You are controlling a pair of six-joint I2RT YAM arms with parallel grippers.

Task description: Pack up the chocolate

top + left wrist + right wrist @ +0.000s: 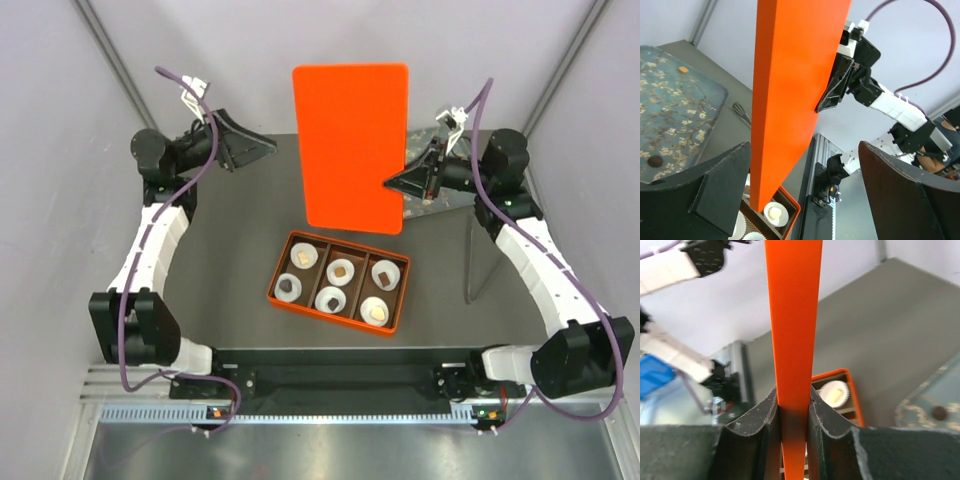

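While right gripper pinches orange lid, left gripper spread, box holds six cupped chocolates.

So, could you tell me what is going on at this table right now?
The right gripper is clamped on the edge of the orange lid, holding it in the air near the open box. Each of its six paper cups holds a chocolate. The left gripper is open and empty, off to the side.
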